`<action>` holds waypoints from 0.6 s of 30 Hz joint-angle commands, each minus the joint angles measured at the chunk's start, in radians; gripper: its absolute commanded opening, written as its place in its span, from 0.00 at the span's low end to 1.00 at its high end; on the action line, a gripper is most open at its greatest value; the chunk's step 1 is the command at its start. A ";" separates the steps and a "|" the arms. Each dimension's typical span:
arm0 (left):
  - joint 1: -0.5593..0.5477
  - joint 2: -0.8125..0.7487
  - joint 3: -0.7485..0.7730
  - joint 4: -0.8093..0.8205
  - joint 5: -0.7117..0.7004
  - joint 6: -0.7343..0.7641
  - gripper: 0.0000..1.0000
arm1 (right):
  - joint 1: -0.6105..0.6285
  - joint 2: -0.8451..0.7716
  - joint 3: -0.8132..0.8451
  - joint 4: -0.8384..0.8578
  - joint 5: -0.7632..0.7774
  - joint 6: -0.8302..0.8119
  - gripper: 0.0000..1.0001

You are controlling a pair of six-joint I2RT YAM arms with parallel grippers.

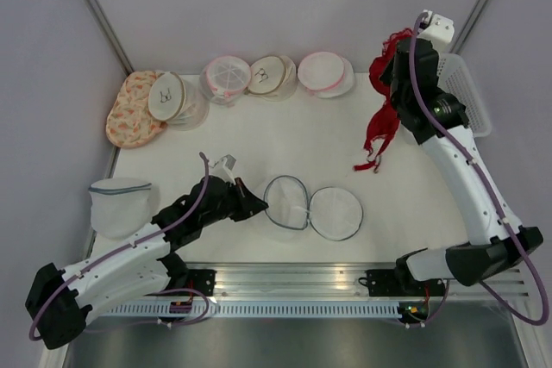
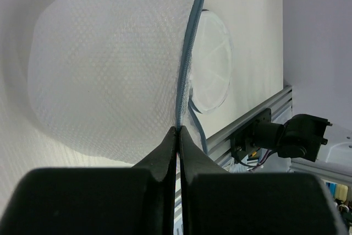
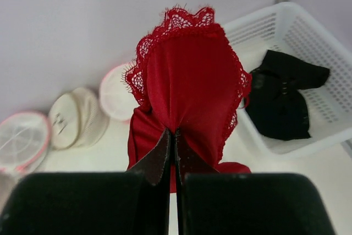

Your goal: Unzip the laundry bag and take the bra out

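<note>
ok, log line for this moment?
left gripper: shut on laundry bag zipper | right gripper: shut on red bra, hanging in air near basket | bag: unzipped | basket: holds black garment

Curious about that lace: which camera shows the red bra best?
Right wrist view: the red bra fills the frame, lace clear, pinched by the right gripper. Top view shows it small, dangling; left wrist view catches only a red scrap.

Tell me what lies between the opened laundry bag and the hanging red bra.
Nothing: the top view shows only bare table between the laundry bag and the bra.
</note>
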 commanded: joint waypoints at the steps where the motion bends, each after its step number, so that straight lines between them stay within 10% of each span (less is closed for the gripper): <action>1: -0.004 -0.035 -0.002 -0.029 -0.010 -0.020 0.02 | -0.169 0.073 0.113 0.057 -0.057 0.012 0.00; 10: -0.004 -0.021 -0.002 -0.040 0.026 -0.016 0.02 | -0.481 0.427 0.686 0.027 -0.272 0.021 0.00; 18: -0.004 -0.009 -0.005 -0.040 0.034 -0.003 0.02 | -0.582 0.556 0.742 0.194 -0.260 0.038 0.00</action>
